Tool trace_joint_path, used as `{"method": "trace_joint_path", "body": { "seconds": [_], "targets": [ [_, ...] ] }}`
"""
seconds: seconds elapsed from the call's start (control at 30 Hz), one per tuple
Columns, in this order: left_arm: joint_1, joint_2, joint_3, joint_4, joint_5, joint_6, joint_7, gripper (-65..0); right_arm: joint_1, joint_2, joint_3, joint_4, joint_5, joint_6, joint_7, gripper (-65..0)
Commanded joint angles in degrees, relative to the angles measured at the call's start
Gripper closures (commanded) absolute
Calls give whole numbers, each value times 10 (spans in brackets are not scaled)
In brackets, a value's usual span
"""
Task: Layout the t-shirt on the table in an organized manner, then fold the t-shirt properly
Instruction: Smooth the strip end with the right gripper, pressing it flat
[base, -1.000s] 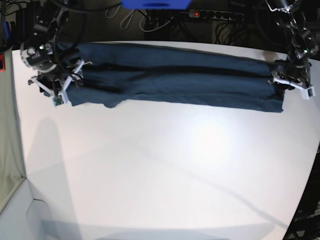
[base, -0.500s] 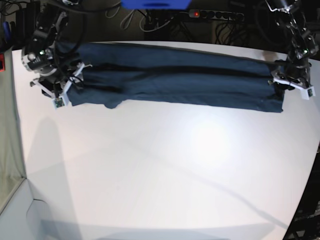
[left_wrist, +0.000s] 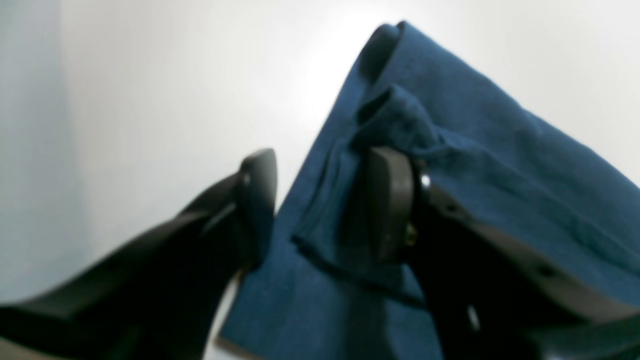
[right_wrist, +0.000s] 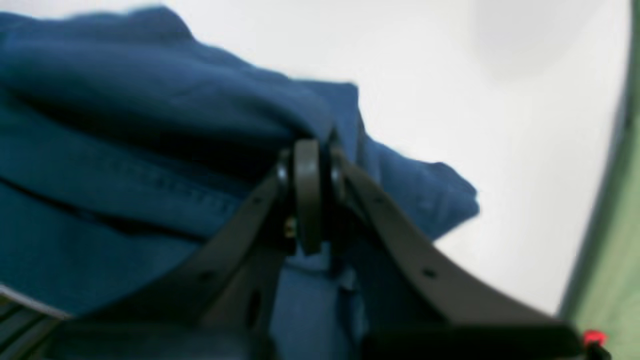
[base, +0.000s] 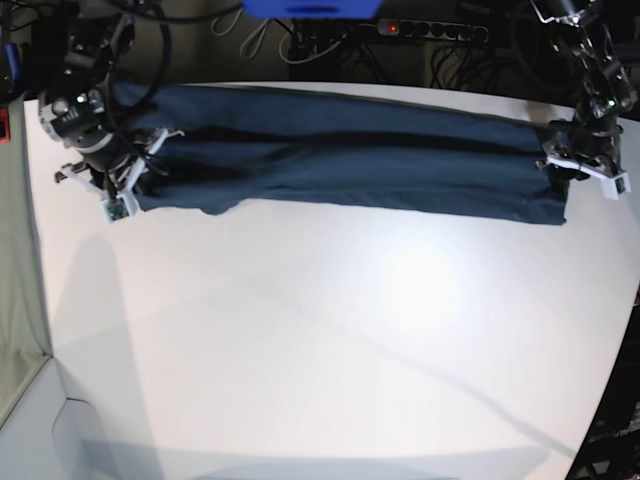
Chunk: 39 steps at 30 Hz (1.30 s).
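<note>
1. The t-shirt (base: 340, 160) lies as a long folded band across the upper part of the table (base: 330, 350) in the base view, reaching from upper left to upper right.
2. The right gripper (right_wrist: 307, 200) sits at the band's upper-left end with its jaws pressed together on a pinch of cloth.
3. The left gripper (left_wrist: 320, 200) at the upper-right end has its jaws apart, one finger (left_wrist: 387, 200) resting on a hem fold; nothing is clamped.
4. Risk, as I judge it: if only the pinched end lifts, the band skews and the folds slide apart.
5. A thin pinch may also catch a single layer, leaving the lower layers behind.
</note>
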Motion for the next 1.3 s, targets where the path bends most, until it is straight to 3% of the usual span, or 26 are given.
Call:
{"method": "trace_joint_path", "body": {
  "seconds": [0.0, 0.67, 0.8, 1.27],
  "targets": [
    [-2, -5, -1, 5, -1, 1, 3, -288, -4, 3, 1, 19, 2, 1, 7, -11],
    [-2, -5, -1, 5, -1, 1, 3, -288, -113, 1, 8, 36, 3, 1, 11, 0],
    [-2, -5, -1, 5, -1, 1, 3, -288, -115, 0, 36, 34, 3, 1, 13, 0],
    [1, -5, -1, 5, -7, 1, 5, -312, -112, -16, 32, 30, 4, 1, 13, 0]
  ]
}}
